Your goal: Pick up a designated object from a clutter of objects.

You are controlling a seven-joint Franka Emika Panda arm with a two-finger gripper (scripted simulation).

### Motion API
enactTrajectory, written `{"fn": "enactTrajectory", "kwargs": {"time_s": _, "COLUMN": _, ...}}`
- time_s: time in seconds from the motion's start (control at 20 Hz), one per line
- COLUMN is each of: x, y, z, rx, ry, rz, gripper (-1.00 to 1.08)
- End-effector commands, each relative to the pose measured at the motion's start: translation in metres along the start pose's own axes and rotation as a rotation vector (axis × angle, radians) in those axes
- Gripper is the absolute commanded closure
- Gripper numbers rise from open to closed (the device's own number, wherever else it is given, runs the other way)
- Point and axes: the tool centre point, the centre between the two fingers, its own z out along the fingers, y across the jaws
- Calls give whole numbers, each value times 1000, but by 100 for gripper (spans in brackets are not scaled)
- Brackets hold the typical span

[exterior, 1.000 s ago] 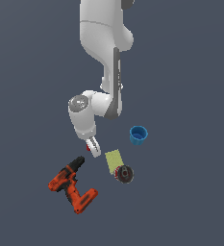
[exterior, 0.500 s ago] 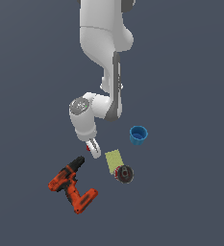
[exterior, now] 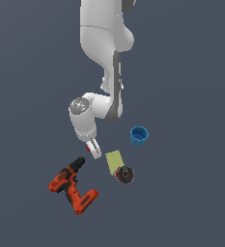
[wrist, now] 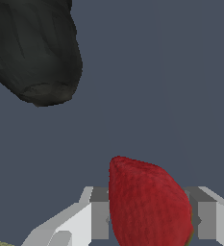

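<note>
step: grasp strawberry [wrist: 149, 204] | tool [exterior: 92, 147]: fingers flank the berry, grip unconfirmed, cannot tell | position: berry sits between fingers | advice: squeeze gently, centred, lift straight, avoiding drill [exterior: 71, 185] nose beside tool

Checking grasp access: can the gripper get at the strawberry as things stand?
Probably yes: the strawberry sits between the gripper fingers, nothing between; the drill lies apart.
</note>
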Motion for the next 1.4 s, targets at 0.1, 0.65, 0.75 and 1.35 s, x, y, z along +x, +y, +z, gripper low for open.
{"fn": "enactTrajectory", "kwargs": {"time_s": 0.1, "x": 3, "y": -1, "z": -12, "rx": 1, "ry": 0, "rz": 0, "gripper": 108}}
{"fn": "enactTrajectory", "kwargs": {"time_s": 0.65, "x": 20, "y": -2, "z": -93, "rx": 0, "ry": 0, "rz": 2, "gripper": 108}}
{"fn": "enactTrajectory", "kwargs": {"time_s": 0.75, "x": 25, "y": -3, "z": -114, "rx": -1, "ry": 1, "rz": 2, "gripper": 108}}
{"fn": "enactTrajectory", "kwargs": {"time_s": 1.35, "x": 55, "y": -7, "z": -241, "rx": -2, "ry": 2, "rz": 3, "gripper": 108}}
